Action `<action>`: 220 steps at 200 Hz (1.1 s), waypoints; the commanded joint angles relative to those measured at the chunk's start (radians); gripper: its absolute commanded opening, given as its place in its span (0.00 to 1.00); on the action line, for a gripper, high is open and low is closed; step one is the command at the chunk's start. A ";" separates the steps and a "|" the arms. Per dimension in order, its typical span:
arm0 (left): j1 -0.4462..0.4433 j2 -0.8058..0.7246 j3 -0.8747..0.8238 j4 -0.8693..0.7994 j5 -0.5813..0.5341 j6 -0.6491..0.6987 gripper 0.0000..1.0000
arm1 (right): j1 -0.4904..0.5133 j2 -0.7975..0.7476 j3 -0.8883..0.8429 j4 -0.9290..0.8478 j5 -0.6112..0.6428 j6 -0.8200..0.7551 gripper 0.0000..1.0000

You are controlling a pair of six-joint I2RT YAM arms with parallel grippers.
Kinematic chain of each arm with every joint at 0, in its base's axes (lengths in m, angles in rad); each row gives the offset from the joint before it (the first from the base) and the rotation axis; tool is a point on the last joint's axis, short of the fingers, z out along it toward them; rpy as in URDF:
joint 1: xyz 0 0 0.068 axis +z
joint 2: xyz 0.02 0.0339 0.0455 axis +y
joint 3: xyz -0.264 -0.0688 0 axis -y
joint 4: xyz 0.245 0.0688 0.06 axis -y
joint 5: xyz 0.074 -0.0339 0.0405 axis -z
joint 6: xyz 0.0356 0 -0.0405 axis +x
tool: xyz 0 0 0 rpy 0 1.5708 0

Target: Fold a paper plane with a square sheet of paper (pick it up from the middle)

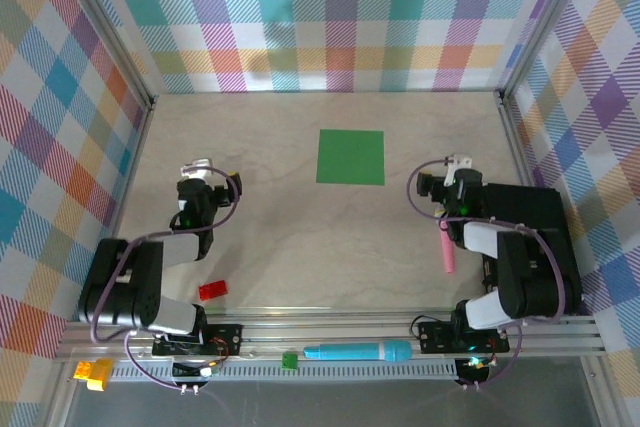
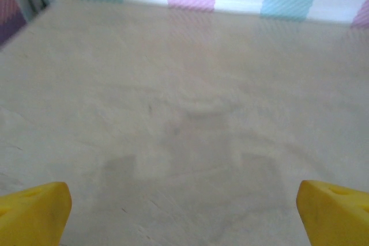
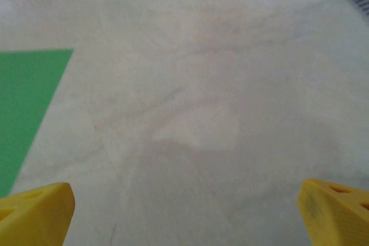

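On the table [image 1: 300, 247], top view: the paper [image 1: 350, 157] lies flat and unfolded toward the far middle, its edges square to the table's. The left gripper [image 1: 203, 169] is well to its left. The right gripper [image 1: 455, 169] is on its right, somewhat nearer. Neither touches it. A pink marker [image 1: 447, 252] lies by the right arm and a red block [image 1: 212, 290] by the left, both well apart from the paper. Judgement: both arms are held back so the middle of the sheet is open for a pick; no fold has begun.

Left wrist view: yellow fingertips [image 2: 34, 214] sit at the two bottom corners, spread wide with nothing between them, so the claw is released. Pale tabletop lies ahead.

Right wrist view: fingertips [image 3: 34, 211] are likewise wide apart, so this claw is released and empty too. The paper's far right corner enters at the left edge, ahead and left of the claw. Judgement: a flat sheet offers no lip at its middle, so a pinch there must bunch it and may slide it instead.
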 commanded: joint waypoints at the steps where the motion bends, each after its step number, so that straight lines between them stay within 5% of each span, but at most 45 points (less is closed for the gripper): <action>1: 0.003 -0.139 0.077 -0.278 -0.069 -0.122 1.00 | 0.006 -0.082 0.208 -0.471 0.072 0.147 0.99; 33: 0.003 -0.259 0.269 -0.768 0.007 -0.406 1.00 | 0.009 -0.054 0.404 -0.805 -0.073 0.279 0.99; 55: 0.003 -0.242 0.328 -0.888 0.194 -0.496 1.00 | 0.022 -0.014 0.462 -0.877 -0.287 0.355 1.00; 104: -0.004 -0.128 0.282 -0.728 0.586 -0.675 1.00 | 0.131 0.170 0.570 -0.898 -0.507 0.507 0.74; 157: -0.096 0.071 0.320 -0.625 0.654 -0.746 1.00 | 0.216 0.460 0.828 -0.954 -0.464 0.557 0.43; 220: -0.221 0.252 0.403 -0.507 0.634 -0.806 0.99 | 0.254 0.720 1.102 -1.061 -0.391 0.553 0.43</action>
